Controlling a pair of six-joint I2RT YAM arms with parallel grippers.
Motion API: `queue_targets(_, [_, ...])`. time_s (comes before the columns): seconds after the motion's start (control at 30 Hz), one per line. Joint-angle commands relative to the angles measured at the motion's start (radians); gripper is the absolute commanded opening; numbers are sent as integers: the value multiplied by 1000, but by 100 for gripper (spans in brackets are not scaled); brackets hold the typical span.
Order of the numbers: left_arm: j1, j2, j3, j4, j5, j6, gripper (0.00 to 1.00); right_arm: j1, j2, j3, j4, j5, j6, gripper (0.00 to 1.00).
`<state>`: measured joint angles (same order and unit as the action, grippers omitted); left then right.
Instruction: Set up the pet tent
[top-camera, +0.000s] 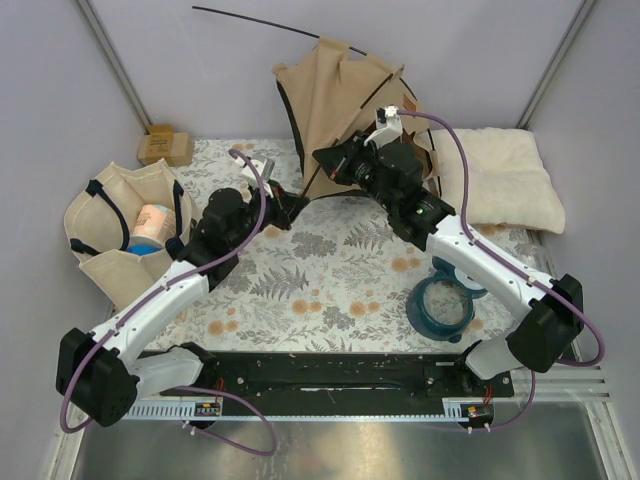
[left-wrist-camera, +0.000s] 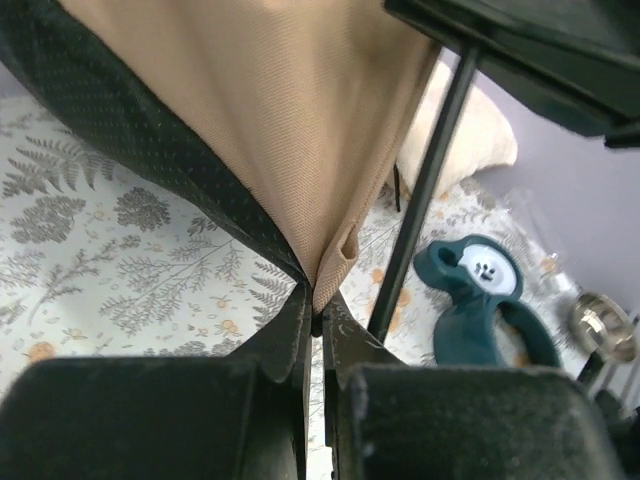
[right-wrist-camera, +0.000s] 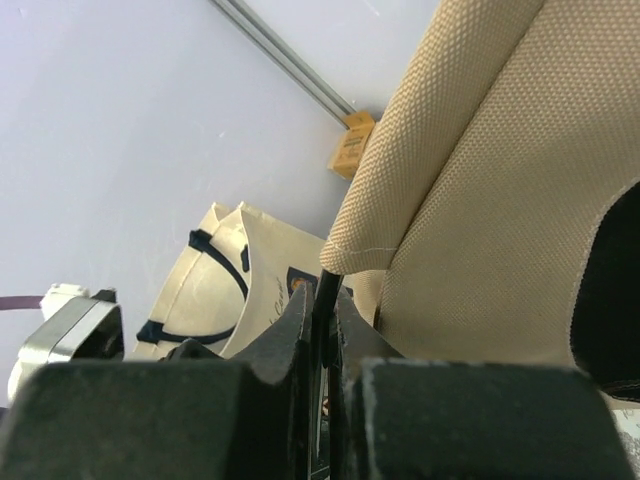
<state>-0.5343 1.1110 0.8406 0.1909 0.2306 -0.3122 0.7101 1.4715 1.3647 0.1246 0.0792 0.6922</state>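
At the left tip: your left gripper (left-wrist-camera: 320, 318) is closed narrow on the bottom corner of the pet tent (left-wrist-camera: 270, 120), where tan canvas meets black trim.
At the right tip: your right gripper (right-wrist-camera: 325, 300) is pinched tight on a thin dark pole (right-wrist-camera: 324, 285), right where it enters the canvas hem just above the tips.
Just beyond both grippers: the tent stands half-raised and slumped at the far side of the floral mat (top-camera: 330, 270). One rod end juts free above it toward the back wall.
Outward from the left gripper: beige tote bag (top-camera: 115, 230), well apart.
Outward from the right gripper: cream pillow (top-camera: 500, 175) just beside the tent, and a teal item (top-camera: 442, 305) nearer your arm's base.
Step in hand: by my judgement, seating a pole at its corner. The frame is not yet tensioned.
Next move calls for: use the left pinch as your anchor and drive the pole along its own line with the right. Watch for the rod bowing sideways or slipping from the fingers.
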Motion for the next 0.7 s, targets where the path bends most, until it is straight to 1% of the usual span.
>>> queue_targets(0.0, [-7,39,77,-168,-30,-205,0,-57,-10,28,237,150,-36,0])
queue_targets(0.13, [-7,61,124,-189,-102,-264,0,-43,-2,7,222,96,-43,0])
queue_targets(0.27, [-7,76,137,-203,-120,-292,0,-20,3,-10,181,2,-74,0])
queue_targets(0.3, [-7,79,134,-196,-116,-295,0,-14,4,-15,164,-22,-83,1])
queue_targets(0.4, [-6,88,126,-169,-109,-306,0,-1,-3,-48,142,-105,-89,11])
queue_targets(0.43, [-7,90,126,-168,-114,-307,0,5,-14,-68,145,-130,-86,17])
queue_targets(0.67, [-7,95,115,-157,-120,-301,0,12,-14,-76,76,-261,-79,36])
